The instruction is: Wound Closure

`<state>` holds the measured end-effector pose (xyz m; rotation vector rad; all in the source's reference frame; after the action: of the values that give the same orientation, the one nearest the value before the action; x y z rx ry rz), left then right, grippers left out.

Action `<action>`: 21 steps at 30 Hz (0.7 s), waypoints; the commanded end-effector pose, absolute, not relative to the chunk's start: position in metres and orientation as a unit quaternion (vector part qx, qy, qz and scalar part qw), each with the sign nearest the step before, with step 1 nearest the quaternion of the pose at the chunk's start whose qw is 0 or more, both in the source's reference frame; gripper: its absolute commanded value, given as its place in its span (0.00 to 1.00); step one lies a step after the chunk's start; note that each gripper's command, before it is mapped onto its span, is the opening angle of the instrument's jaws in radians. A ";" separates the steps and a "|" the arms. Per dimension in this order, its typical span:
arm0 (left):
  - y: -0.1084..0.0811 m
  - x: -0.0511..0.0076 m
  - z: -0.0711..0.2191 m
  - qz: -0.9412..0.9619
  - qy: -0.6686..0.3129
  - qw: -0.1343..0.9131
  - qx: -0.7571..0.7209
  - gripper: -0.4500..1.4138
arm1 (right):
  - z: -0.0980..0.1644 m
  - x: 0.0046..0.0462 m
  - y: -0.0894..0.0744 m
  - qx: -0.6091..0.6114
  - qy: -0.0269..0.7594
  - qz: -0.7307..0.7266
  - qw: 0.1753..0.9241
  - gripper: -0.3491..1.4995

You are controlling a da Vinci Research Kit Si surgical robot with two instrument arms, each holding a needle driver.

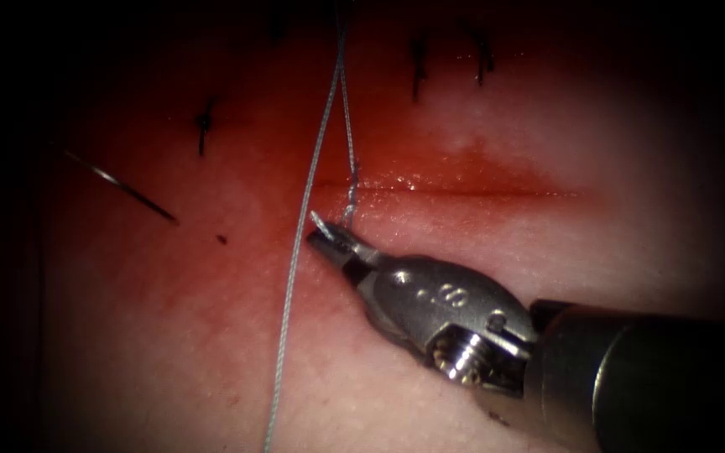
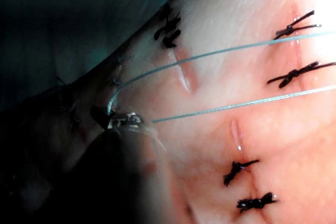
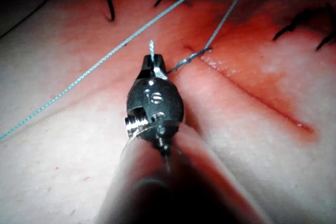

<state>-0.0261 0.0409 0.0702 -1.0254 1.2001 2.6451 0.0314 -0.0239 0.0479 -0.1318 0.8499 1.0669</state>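
Right arm's steel needle-driver gripper [image 1: 329,239], clenched on the short frayed tail of the pale blue-grey thread [image 1: 295,260] just below the red-wet cut [image 1: 463,189] in the pink tissue [image 1: 169,335]; thin dark curved needle [image 1: 123,186] lying further left; left gripper [image 2: 123,120] apparently gripping thread, jaws unreadable; knot-tying judged underway, needing steady opposed tension.

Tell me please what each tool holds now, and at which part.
The right tool is shut on the short free end of the thread beside the cut. The left tool holds the long thread at its loop. The needle lies free.
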 end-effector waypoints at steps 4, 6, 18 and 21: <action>0.041 -0.0258 0.070 0.854 0.393 0.032 -0.341 0.00 | 0.048 0.0325 -0.026 -0.052 0.391 0.485 0.781 0.00; 0.041 -0.0254 0.070 0.852 0.392 0.036 -0.345 0.00 | 0.048 0.0328 -0.027 -0.047 0.390 0.479 0.785 0.00; 0.042 -0.0251 0.070 0.848 0.399 0.046 -0.345 0.00 | 0.048 0.0331 -0.030 -0.038 0.374 0.462 0.803 0.00; 0.043 -0.0253 0.070 0.849 0.401 0.048 -0.342 0.00 | 0.049 0.0332 -0.031 -0.038 0.369 0.459 0.807 0.00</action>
<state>-0.0249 0.0419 0.0696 -1.0404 1.2153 2.5894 0.0323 -0.0310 0.0482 -0.0805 0.7853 0.9822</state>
